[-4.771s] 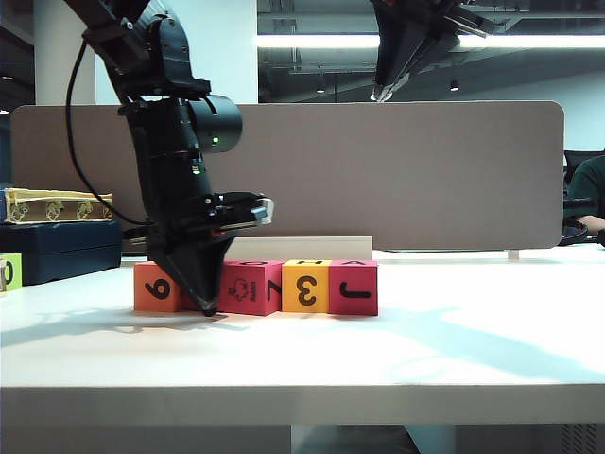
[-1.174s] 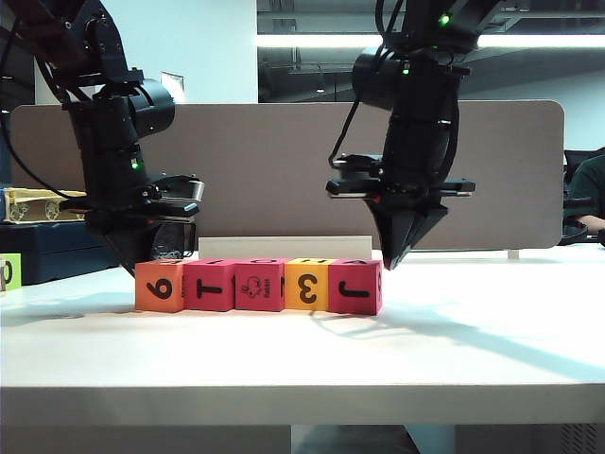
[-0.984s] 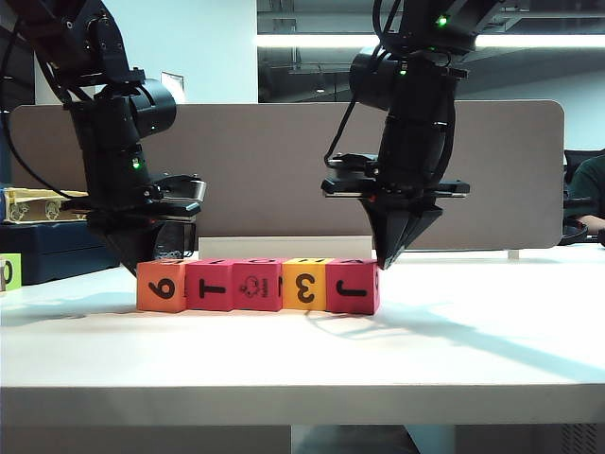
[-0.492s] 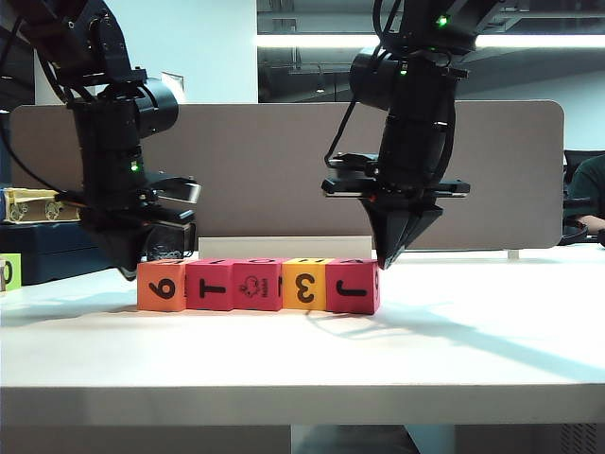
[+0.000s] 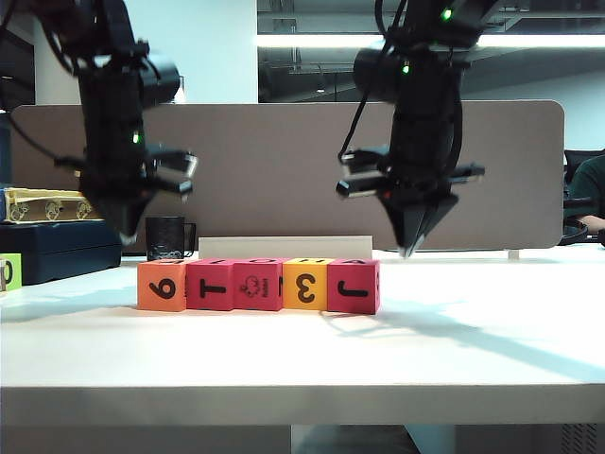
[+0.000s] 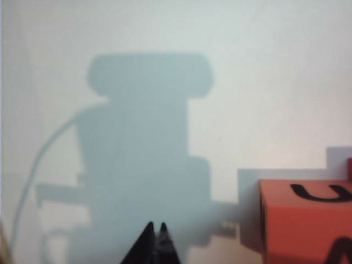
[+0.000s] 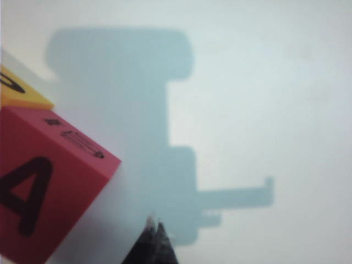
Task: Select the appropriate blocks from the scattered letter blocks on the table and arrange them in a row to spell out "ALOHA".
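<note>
Five letter blocks stand touching in a row on the white table (image 5: 302, 359): orange 6 (image 5: 161, 286), pink-red T (image 5: 210, 285), pink-red logo (image 5: 257, 285), yellow 3 (image 5: 305, 285), pink-red J (image 5: 354, 286). My left gripper (image 5: 125, 236) hangs shut and empty above and left of the orange block. The left wrist view shows its tips (image 6: 155, 225) together over bare table beside the orange block (image 6: 305, 220). Up and to the right of the J block, my right gripper (image 5: 406, 252) is shut and empty. Its tips (image 7: 154, 223) are off the pink-red A face (image 7: 44, 187).
A grey-brown divider panel (image 5: 284, 170) runs behind the row, with a white strip (image 5: 284, 246) at its foot. A black mug (image 5: 168, 236) stands behind the orange block. At the far left are a dark case (image 5: 57, 248), a gold box (image 5: 52, 205) and a lime-green block (image 5: 8, 272).
Both grippers have lifted off the ends of the row, the left up and the right up and to the right. The five blocks have stayed in place.
</note>
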Action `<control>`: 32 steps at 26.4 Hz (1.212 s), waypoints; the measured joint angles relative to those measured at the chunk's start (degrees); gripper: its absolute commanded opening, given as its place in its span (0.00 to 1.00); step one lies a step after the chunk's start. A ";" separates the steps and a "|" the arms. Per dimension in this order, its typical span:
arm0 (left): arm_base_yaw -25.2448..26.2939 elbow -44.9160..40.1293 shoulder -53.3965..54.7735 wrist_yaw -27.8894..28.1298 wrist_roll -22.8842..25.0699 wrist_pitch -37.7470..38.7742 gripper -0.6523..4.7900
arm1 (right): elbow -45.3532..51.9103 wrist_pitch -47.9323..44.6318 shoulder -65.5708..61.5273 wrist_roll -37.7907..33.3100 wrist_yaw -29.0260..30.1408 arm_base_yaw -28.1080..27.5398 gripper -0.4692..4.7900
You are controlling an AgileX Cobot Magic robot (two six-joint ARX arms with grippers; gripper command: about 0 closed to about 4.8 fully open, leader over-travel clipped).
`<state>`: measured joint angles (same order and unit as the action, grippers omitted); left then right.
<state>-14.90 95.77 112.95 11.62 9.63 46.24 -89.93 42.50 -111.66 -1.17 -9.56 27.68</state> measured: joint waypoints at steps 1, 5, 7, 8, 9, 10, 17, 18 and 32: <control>0.00 1.20 -0.09 0.00 -0.02 1.33 0.11 | 0.00 0.00 0.72 0.26 -0.37 0.00 0.08; 0.00 5.62 -1.09 -2.64 -1.05 8.09 0.11 | 0.00 0.00 6.16 1.20 -0.74 0.04 0.08; 0.00 5.73 -2.64 -6.43 -1.73 10.56 0.11 | 0.00 0.46 9.46 1.25 -0.74 0.02 0.08; -0.02 5.73 -3.43 -8.07 -2.05 11.87 0.11 | 0.00 1.03 11.47 1.27 -0.74 0.02 0.08; -0.07 5.73 -4.02 -9.35 -2.45 12.90 0.11 | -0.02 1.73 13.29 1.25 -0.72 0.04 0.08; -0.07 5.73 -4.46 -10.16 -2.67 13.55 0.11 | -0.13 2.54 14.67 1.27 -0.50 0.04 0.08; -4.85 5.53 -9.27 -12.79 -3.23 22.10 0.11 | -0.17 15.89 24.37 0.59 4.46 2.60 0.08; -6.10 4.96 -9.97 -12.85 -3.23 22.14 0.11 | -0.07 17.09 25.49 0.59 4.72 3.32 0.08; -12.33 -26.77 -38.29 -14.75 -7.85 2.71 0.11 | 6.97 22.29 42.80 -0.63 4.92 6.29 0.08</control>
<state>-27.22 68.99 74.65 -3.14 1.78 48.95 -82.96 64.79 -68.86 -1.80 -4.64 33.98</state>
